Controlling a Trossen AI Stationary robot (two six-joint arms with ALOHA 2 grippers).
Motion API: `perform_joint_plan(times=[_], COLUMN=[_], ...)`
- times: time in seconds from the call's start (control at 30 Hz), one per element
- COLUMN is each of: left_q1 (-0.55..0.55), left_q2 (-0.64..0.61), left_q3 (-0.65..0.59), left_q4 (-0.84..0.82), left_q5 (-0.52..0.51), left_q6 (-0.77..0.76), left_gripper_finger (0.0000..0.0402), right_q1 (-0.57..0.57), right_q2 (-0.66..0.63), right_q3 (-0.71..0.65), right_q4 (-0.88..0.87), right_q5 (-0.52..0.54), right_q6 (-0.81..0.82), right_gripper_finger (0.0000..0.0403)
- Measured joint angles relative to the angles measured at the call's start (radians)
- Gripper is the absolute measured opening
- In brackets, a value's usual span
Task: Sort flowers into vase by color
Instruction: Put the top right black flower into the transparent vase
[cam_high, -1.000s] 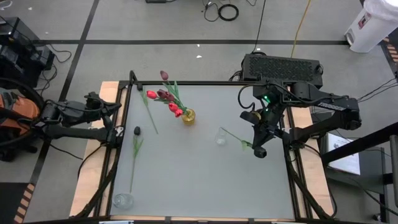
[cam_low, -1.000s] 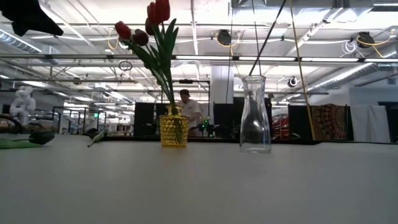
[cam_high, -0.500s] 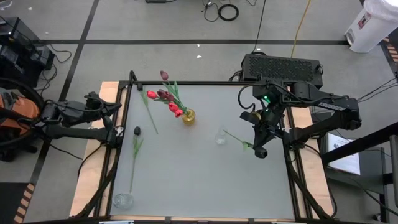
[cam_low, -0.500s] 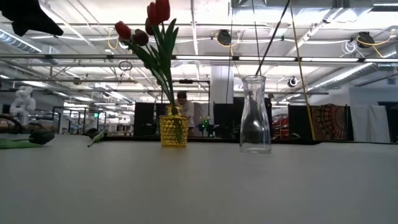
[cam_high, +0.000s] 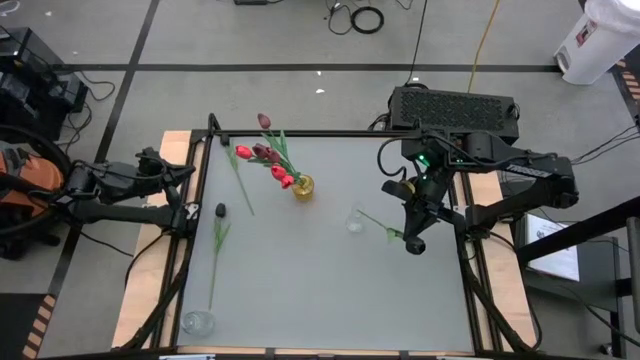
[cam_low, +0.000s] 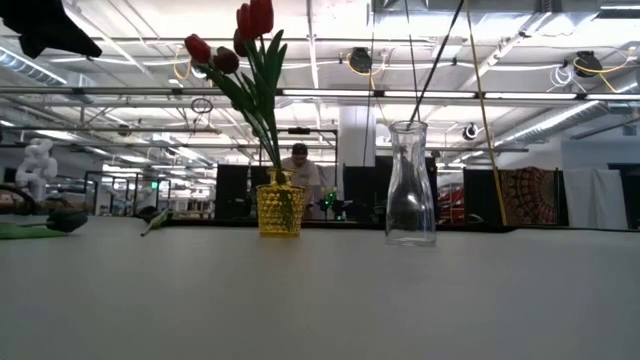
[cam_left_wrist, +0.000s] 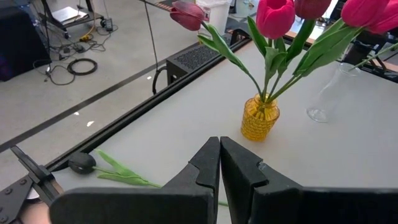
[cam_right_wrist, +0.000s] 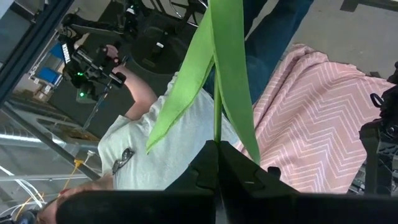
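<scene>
Our right gripper (cam_high: 408, 243) is clamped on a flower stem (cam_high: 372, 217) just beside the clear vase (cam_high: 355, 220); we should keep it steep, centred over the vase's narrow neck. Our left gripper (cam_left_wrist: 219, 163), fingers together and empty, waits well away from that vase.

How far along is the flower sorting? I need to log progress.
Done: several red and pink tulips stand in the yellow vase.
In hand: the right gripper is shut on a green stem whose other end reaches the clear vase.
Left: a dark tulip and another tulip lie on the table. The left gripper waits shut at the left edge.
</scene>
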Motion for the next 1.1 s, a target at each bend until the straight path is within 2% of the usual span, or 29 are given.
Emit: perform_joint_plan(times=[0.2, 0.67, 1.1], left_q1=[0.0, 0.0, 0.0], left_q2=[0.0, 0.0, 0.0], left_q3=[0.0, 0.0, 0.0], left_q4=[0.0, 0.0, 0.0], left_q5=[0.001, 0.001, 0.001], left_q6=[-0.002, -0.002, -0.002], left_gripper_finger=[0.002, 0.002, 0.002], right_q1=[0.0, -0.003, -0.072], right_q2=[0.018, 0.032, 0.032], right_q3=[0.0, 0.0, 0.0], right_q4=[0.004, 0.0, 0.004], right_q5=[-0.02, -0.031, -0.03], right_q6=[-0.033, 0.002, 0.024], right_gripper_finger=[0.0, 0.0, 0.0])
